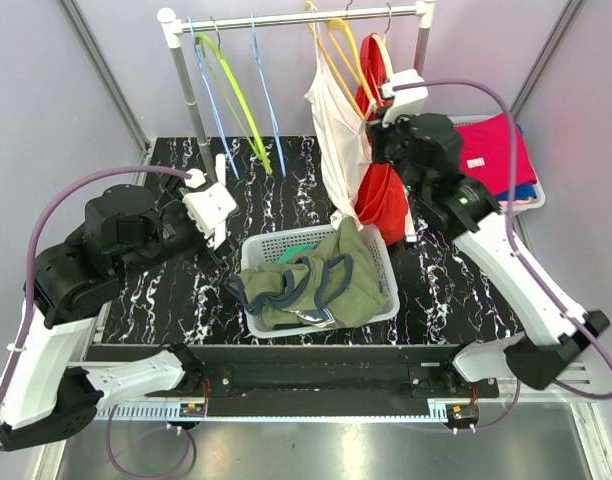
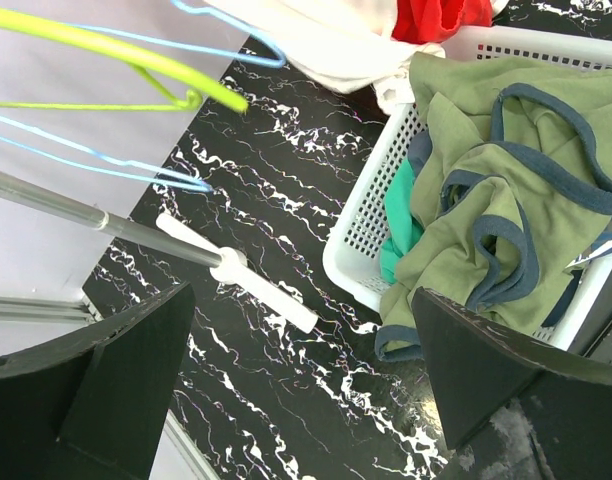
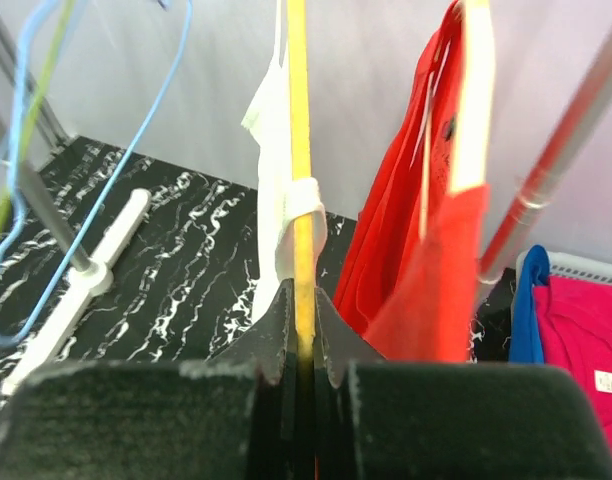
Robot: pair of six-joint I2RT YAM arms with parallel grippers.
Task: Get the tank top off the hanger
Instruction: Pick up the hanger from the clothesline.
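Right wrist view has the right gripper at the bottom centre of the frame, its black jaws pressed together on the sloping arm of a thin yellow hanger. Just above the pinch, a strap of the soft white tank top loops around that arm, and the rest of the cloth hangs behind and to the left of it. To the right of centre, a red tank top hangs on a cream hanger, close beside the white one.

In the top external view the white tank top hangs from the silver rail in the upper middle of the frame, with its hem reaching down to the far rim of a white plastic basket.

The left gripper hovers over the marbled table with its jaws spread wide and nothing between them. The basket, holding olive-green garments, fills the right half of its view.

The white top looks light, limp and easily stretched, so it should slide along the smooth hanger but will sag and bunch rather than keep its shape. With the yellow hanger already steadied, the best hold is probably the strap where it wraps the arm, or the fabric just below the shoulder, drawn outward off the hanger's end. The red top so near could get caught up with it.
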